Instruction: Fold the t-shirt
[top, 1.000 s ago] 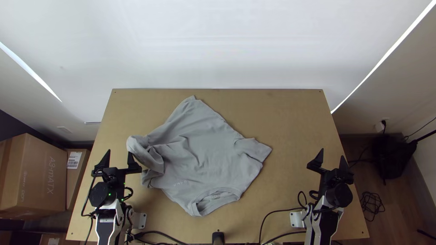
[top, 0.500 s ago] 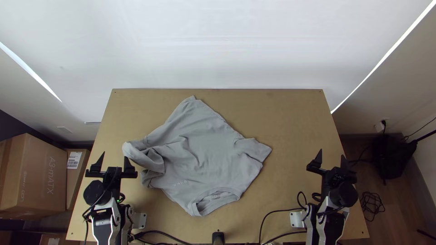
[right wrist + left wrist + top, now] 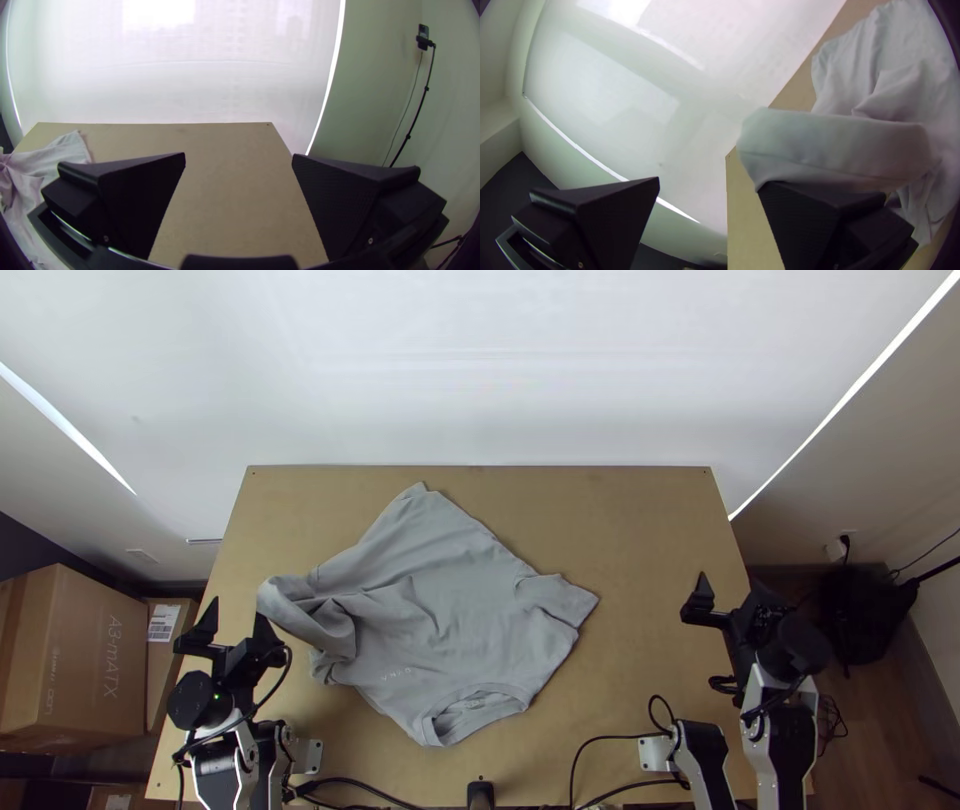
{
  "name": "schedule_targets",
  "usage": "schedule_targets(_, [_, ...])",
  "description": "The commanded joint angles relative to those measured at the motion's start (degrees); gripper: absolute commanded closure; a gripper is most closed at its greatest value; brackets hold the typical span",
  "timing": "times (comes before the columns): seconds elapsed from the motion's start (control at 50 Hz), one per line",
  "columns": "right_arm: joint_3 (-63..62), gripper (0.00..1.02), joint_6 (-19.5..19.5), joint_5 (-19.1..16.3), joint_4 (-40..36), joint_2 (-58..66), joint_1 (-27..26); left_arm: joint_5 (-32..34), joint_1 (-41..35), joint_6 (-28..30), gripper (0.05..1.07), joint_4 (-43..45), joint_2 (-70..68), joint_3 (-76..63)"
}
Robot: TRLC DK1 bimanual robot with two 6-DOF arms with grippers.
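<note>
A light grey t-shirt (image 3: 450, 590) lies askew on the table, its neckline toward the near edge and its left part bunched and raised beside my left gripper (image 3: 236, 622). That gripper stands open at the table's left; in the left wrist view, the left gripper (image 3: 707, 185) has one finger against the sleeve fold (image 3: 830, 145) and nothing between the two. My right gripper (image 3: 735, 588) is open over the table's right edge, apart from the shirt. In the right wrist view, bare table lies between the fingers of the right gripper (image 3: 239, 157), with the shirt (image 3: 50, 165) off to one side.
The wooden table (image 3: 640, 530) has bare surface right of the shirt and behind it. Black cables (image 3: 600, 738) run along the near edge by a small black object (image 3: 481, 794). Cardboard boxes (image 3: 80, 650) stand on the floor at the left.
My left gripper has moved left and turned well round, and the bunched part of the shirt has shifted left with it. The right gripper has moved right and a little away from the near edge.
</note>
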Motion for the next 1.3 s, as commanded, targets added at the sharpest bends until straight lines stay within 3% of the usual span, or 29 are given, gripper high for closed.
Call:
schedule_targets(0.0, [4.81, 0.04, 2.52, 0.18, -3.37, 4.19, 3.65, 0.26, 1.98, 3.78, 0.09, -1.47, 3.91, 4.79])
schedule_targets(0.22, [10.79, 0.04, 4.98, 0.62, -8.73, 9.38, 9.62, 0.34, 6.55, 7.04, 0.09, -8.24, 14.98, 13.31])
schedule_targets(0.4, [13.34, 0.04, 8.41, 0.79, -14.79, 14.30, 13.67, 0.43, 8.31, 4.49, 0.09, -20.10, 22.37, 21.66])
schedule_targets(0.5, [13.95, 0.04, 12.01, 0.53, -19.10, 18.96, 16.04, 0.52, 8.05, -3.69, 0.09, -25.91, 26.50, 25.97])
schedule_targets(0.68, [13.95, 0.04, 18.52, -0.18, -22.79, 22.56, 22.19, 0.78, -0.57, -29.17, 0.09, -38.03, 37.05, 37.31])
schedule_targets(0.78, [13.95, 0.04, 26.25, -1.41, -24.02, 23.00, 25.36, 1.13, -5.49, -41.22, 0.09, -41.73, 42.67, 42.85])
schedule_targets(0.92, [12.98, 0.04, 34.07, -4.04, -24.11, 23.97, 30.45, 3.77, -9.44, -53.08, 0.09, -42.78, 47.59, 48.30])
schedule_targets(1.04, [13.07, 0.04, 38.65, -9.23, -26.57, 28.71, 31.07, 8.25, -10.32, -59.85, 0.09, -43.57, 51.46, 52.60])
schedule_targets(1.18, [11.23, 0.04, 42.69, -17.31, -28.24, 33.37, 31.07, 9.84, -10.68, -62.84, 0.10, -42.78, 54.62, 55.41])
schedule_targets(1.28, [9.82, 0.04, 43.04, -20.48, -28.33, 35.04, 31.42, 11.77, -10.68, -65.03, 0.10, -42.25, 56.82, 57.44])
